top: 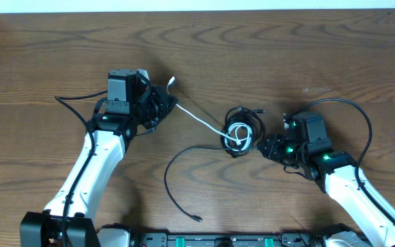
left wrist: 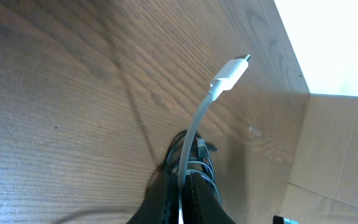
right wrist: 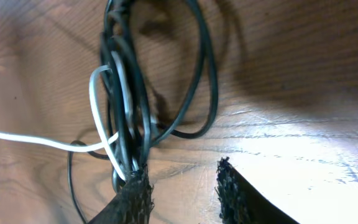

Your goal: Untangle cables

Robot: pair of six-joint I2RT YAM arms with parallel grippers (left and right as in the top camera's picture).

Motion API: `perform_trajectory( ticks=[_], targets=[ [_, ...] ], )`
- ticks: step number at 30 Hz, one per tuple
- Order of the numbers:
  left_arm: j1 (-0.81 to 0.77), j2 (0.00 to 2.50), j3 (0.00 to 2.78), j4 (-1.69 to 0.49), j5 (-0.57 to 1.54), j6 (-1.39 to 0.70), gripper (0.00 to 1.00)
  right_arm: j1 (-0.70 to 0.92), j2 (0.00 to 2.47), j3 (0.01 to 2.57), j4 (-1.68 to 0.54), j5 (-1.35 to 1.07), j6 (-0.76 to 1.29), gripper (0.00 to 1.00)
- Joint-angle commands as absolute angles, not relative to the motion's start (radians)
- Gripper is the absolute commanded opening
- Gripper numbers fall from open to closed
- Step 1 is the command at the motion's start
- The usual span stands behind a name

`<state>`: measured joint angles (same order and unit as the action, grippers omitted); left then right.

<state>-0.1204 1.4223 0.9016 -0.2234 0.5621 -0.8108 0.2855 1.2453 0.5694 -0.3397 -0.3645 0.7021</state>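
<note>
A: Where do the cables sit?

B: Mid-table, between the arms; the tangle [top: 238, 132] is a small knot of black loops with a white strand wound through it; the white cable [top: 199, 118] runs out of it up and left to the left gripper [top: 162, 106]; a black cable [top: 173, 171] trails off in a long curve towards the near edge of the table [top: 286, 55].

A: Why is the white one held like that?

B: My guess is to draw it free; the left jaws are clenched on it just behind its plug [left wrist: 230, 74], so the plug stands clear above the fingertips and the cord runs fairly straight back to the knot; a pull from there should slide it through the loops.

A: And the right gripper [right wrist: 180, 169]?

B: Released; the jaws stand apart with bare wood between them; one finger [right wrist: 132, 196] lies against the near end of the knot, and the cords seem to pass under its tip, though I cannot tell whether it presses them down; placed so, it looks set to pin or grab the black loops while the other arm pulls.

A: Any writing or brand?

B: None that I can read; the plug is plain white, and the cords and fingers show no label.
</note>
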Motion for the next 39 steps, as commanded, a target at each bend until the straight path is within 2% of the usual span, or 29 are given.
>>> perform_trajectory(
  ticks=[1, 5, 14, 22, 29, 37, 39],
  targets=[
    [-0.117, 1.423, 0.916, -0.247, 0.550, -0.797, 0.08, 0.282, 1.242, 0.575, -0.341, -0.339, 0.694, 0.32],
    [-0.126, 1.423, 0.916, -0.301, 0.550, -0.777, 0.08, 0.282, 1.242, 0.575, -0.326, -0.339, 0.695, 0.30],
    [-0.185, 1.423, 0.913, -0.339, 0.529, -0.706, 0.08, 0.286, 1.242, 0.575, -0.312, -0.350, 0.724, 0.31],
    [-0.273, 1.423, 0.900, -0.344, 0.495, -0.665, 0.08, 0.354, 1.242, 0.575, -0.239, -0.327, 0.733, 0.32],
    [-0.358, 1.423, 0.893, -0.401, 0.369, -0.665, 0.08, 0.382, 1.250, 0.575, -0.216, -0.213, 0.736, 0.34],
    [-0.444, 1.424, 0.892, -0.404, 0.244, -0.666, 0.08, 0.381, 1.343, 0.575, -0.169, -0.215, 0.775, 0.35],
    [-0.462, 1.424, 0.892, -0.404, 0.213, -0.666, 0.08, 0.381, 1.375, 0.575, -0.140, -0.245, 0.774, 0.32]
  ],
)
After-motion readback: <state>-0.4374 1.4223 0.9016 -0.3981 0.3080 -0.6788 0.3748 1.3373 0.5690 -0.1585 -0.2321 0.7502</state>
